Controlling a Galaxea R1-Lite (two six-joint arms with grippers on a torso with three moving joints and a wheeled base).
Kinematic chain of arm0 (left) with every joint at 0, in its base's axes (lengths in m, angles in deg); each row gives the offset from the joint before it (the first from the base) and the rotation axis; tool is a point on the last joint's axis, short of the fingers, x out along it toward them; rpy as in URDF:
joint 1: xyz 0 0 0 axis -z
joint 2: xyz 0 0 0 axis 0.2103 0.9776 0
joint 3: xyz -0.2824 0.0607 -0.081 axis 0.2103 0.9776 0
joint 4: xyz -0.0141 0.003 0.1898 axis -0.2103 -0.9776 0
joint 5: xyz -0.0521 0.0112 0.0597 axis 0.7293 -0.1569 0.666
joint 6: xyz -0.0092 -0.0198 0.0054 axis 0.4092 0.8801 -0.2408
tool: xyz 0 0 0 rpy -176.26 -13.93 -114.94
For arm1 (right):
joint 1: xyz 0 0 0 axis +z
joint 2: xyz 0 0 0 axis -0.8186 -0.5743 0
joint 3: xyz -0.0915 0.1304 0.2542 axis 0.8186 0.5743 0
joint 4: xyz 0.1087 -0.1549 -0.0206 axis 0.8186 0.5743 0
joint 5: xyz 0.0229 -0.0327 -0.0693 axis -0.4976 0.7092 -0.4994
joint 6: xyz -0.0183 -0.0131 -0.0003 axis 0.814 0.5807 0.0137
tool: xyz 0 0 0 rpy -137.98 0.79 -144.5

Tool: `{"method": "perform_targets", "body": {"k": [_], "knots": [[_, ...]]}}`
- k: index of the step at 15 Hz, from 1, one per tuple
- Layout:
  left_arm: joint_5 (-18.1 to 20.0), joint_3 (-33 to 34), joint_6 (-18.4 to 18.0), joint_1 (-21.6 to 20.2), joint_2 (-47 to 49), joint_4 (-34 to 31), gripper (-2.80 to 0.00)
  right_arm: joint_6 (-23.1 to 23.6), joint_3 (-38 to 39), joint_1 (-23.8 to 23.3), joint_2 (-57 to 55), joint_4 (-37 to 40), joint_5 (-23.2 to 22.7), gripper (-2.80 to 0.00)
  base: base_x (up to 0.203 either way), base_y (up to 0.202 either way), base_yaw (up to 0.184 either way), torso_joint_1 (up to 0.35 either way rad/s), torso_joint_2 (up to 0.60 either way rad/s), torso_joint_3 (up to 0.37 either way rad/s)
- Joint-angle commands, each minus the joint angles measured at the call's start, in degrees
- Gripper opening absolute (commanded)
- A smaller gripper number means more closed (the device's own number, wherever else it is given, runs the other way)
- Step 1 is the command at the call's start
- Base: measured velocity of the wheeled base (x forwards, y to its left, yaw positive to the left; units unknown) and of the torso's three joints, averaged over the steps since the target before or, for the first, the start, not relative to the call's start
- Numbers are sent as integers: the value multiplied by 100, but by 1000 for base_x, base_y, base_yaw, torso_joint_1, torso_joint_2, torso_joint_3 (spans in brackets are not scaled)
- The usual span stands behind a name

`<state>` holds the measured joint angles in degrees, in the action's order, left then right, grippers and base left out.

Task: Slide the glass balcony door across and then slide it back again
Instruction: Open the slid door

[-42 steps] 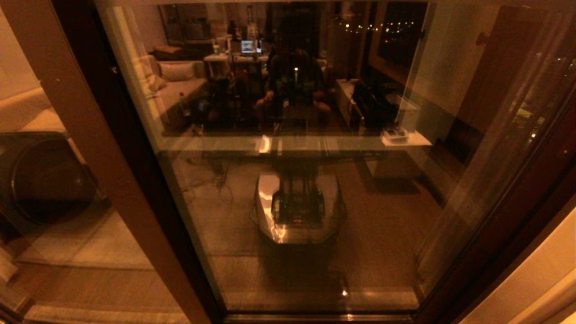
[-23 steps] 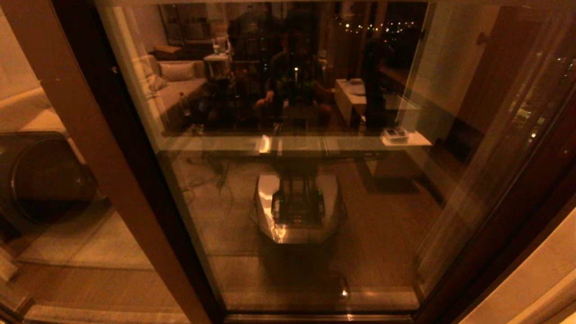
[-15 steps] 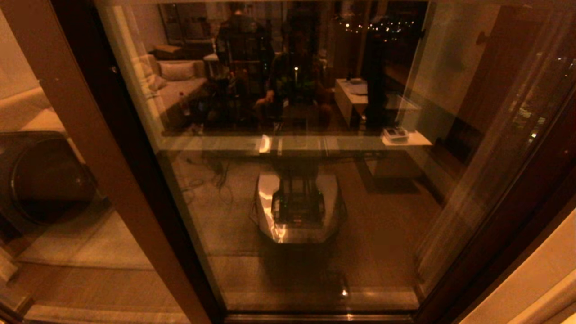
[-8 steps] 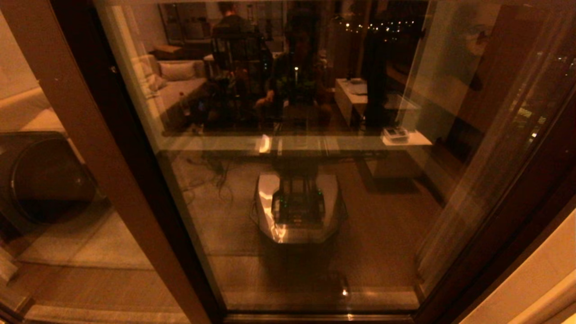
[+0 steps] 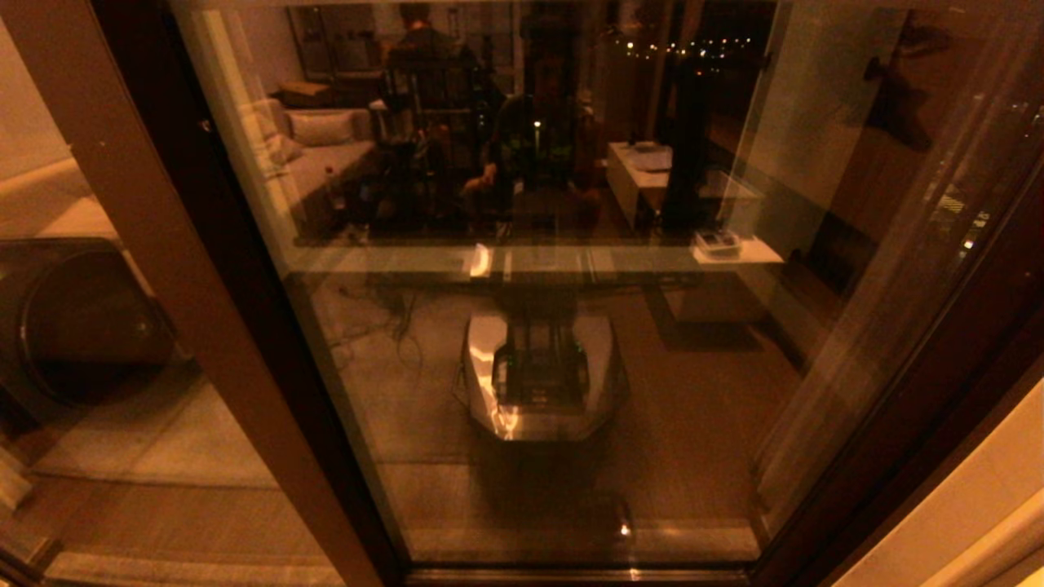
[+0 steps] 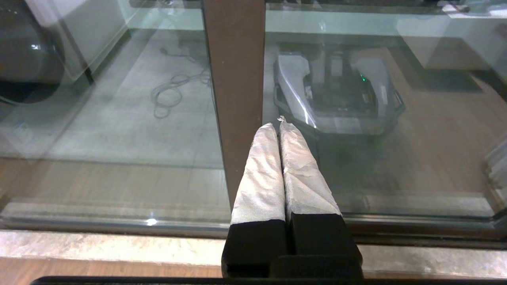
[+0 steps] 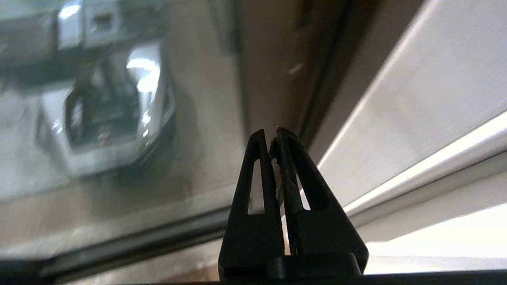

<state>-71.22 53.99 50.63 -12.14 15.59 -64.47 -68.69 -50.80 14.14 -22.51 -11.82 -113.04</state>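
The glass balcony door (image 5: 571, 456) fills the head view, a tall reflective pane between a brown upright (image 5: 188, 269) on the left and a dark upright (image 5: 938, 367) on the right. No handle shows clearly. Neither arm itself appears in the head view. In the left wrist view my left gripper (image 6: 277, 126) is shut, its white-wrapped fingers (image 6: 261, 174) empty and pointing at the brown upright (image 6: 233, 79). In the right wrist view my right gripper (image 7: 270, 136) is shut and empty, low by the door's brown frame edge (image 7: 273, 59), and the picture is smeared.
My own base is mirrored in the glass (image 5: 538, 375). A dark round appliance door (image 5: 81, 326) sits behind the left pane. The floor track (image 6: 119, 225) runs along the bottom. A white wall (image 7: 416, 99) borders the right. A cable (image 6: 170, 91) lies on the floor beyond the glass.
The door has not shifted. Dark reflected figures at the top of the glass have moved about, and a dark shape has appeared at the glass's upper right.
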Motion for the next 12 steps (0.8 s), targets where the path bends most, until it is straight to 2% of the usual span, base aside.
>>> {"method": "perform_targets", "body": {"k": [1,12], "knots": [[-4,0,4,0,-1,-1,-280,0,-451,-181,-570,18,-31,-280,0,0,0,0,0,0],[-4,0,4,0,-1,-1,-280,-2,-1575,-19,-1782,1,-5,-280,0,0,0,0,0,0]]}}
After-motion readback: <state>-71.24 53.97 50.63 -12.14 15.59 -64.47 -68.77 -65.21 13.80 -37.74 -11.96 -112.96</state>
